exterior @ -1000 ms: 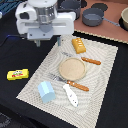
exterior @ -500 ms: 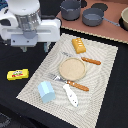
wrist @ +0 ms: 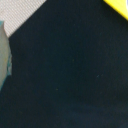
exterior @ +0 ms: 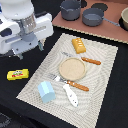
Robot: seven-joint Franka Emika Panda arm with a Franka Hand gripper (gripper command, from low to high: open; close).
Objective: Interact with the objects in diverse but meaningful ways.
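In the exterior view the orange bread-like block lies at the far end of the beige placemat. The pale blue house-shaped carton stands at the mat's near corner, with the white paddle-like piece beside it. The yellow printed block lies on the black cloth at the exterior view's left. My arm's white wrist hovers above the cloth, left of the mat; its fingers are open. The wrist view shows black cloth, a yellow corner and a pale blue edge.
A tan round plate sits mid-mat between two orange-handled cutlery pieces. Two dark pots stand on a brown board at the back.
The arm has moved toward the exterior view's left, off the placemat and over the black cloth. The objects have not moved.
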